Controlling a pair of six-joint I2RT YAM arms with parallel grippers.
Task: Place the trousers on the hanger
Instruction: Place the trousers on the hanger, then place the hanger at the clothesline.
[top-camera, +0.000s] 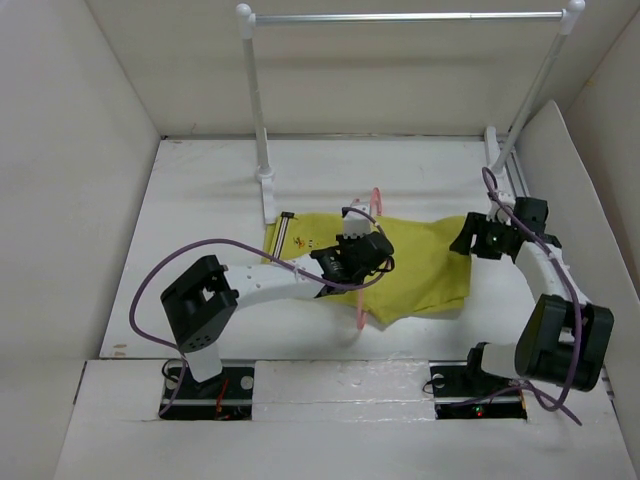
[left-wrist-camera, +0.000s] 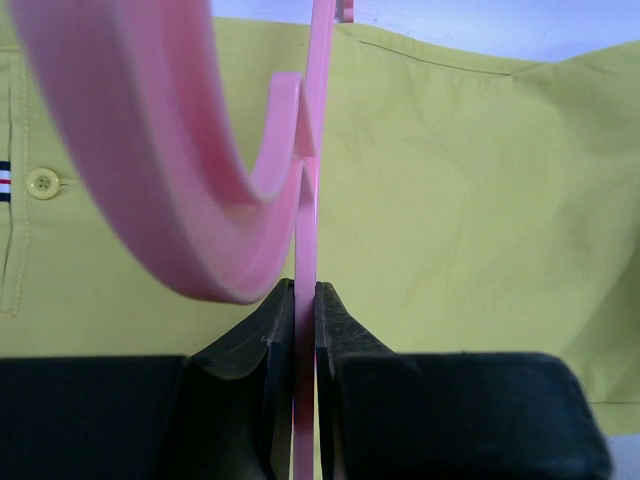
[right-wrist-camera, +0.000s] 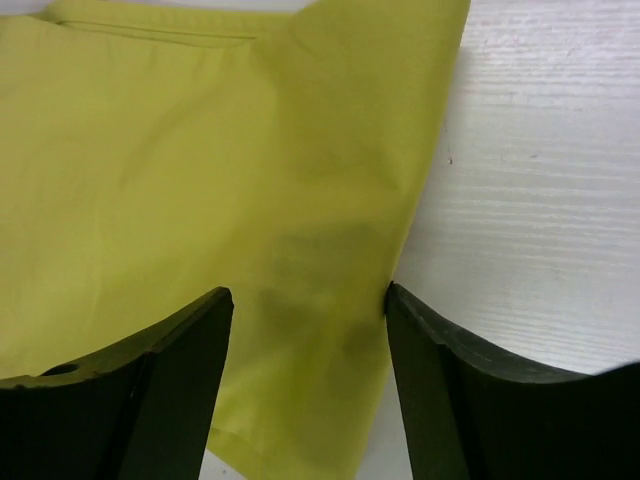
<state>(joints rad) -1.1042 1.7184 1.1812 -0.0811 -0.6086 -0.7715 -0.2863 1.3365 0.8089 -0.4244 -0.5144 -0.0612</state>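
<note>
Left jaws clench the hanger (left-wrist-camera: 160, 170), right jaws gape above trousers (right-wrist-camera: 180, 150) on white table (right-wrist-camera: 540, 180).

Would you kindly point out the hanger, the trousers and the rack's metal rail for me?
hanger (left-wrist-camera: 140, 150): left wrist view, on its curved hook.
trousers (top-camera: 428, 268): top external view, on bare cloth towards the right end.
metal rail (top-camera: 400, 17): top external view, around mid-span.

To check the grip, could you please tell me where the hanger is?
In the top view, the hanger spans the trousers mid-table, just right of centre, pinched in the left gripper.
</note>
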